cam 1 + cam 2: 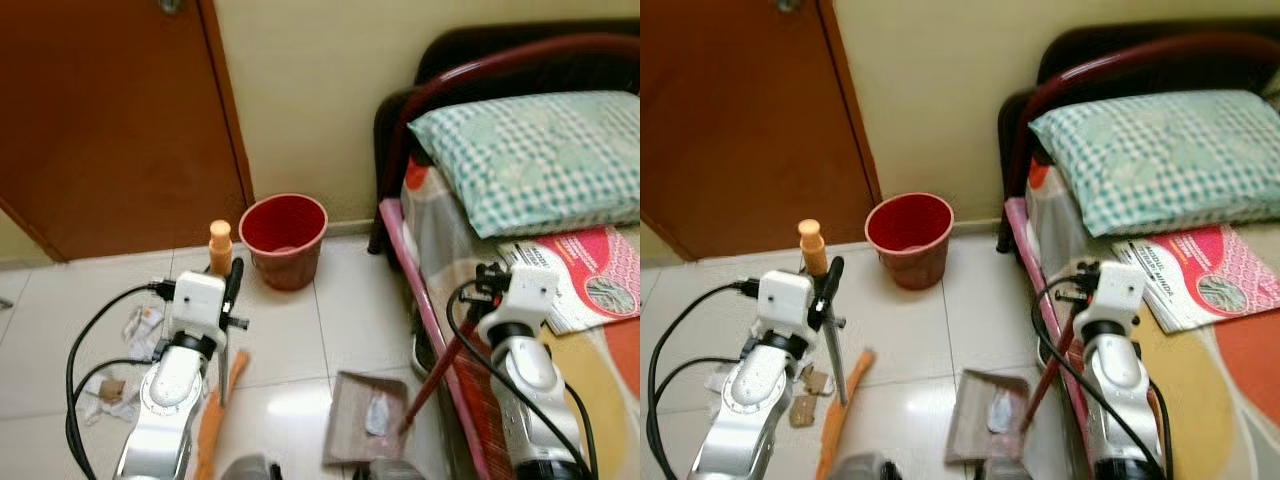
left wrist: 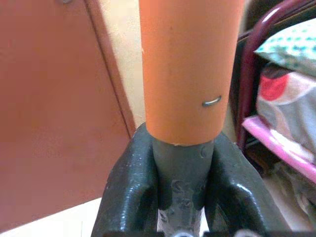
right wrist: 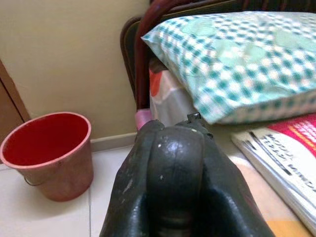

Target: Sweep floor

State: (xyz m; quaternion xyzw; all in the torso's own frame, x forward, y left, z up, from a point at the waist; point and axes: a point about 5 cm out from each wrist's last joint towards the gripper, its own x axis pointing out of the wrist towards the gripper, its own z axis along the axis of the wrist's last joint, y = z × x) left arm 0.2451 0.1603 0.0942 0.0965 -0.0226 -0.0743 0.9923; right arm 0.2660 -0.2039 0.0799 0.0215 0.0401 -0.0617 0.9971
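Fingers (image 2: 128,192) round broom (image 2: 190,69): thick orange grip, grey shaft.

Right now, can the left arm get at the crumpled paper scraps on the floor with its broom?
Probably yes. The left gripper holds the broom, and the paper scraps lie on open tile just left of that arm, with nothing between.

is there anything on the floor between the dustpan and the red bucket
Nothing visible. Bare tile lies between the dustpan, holding a scrap of litter, and the red bucket by the wall. The bed frame runs alongside on the robot's right.
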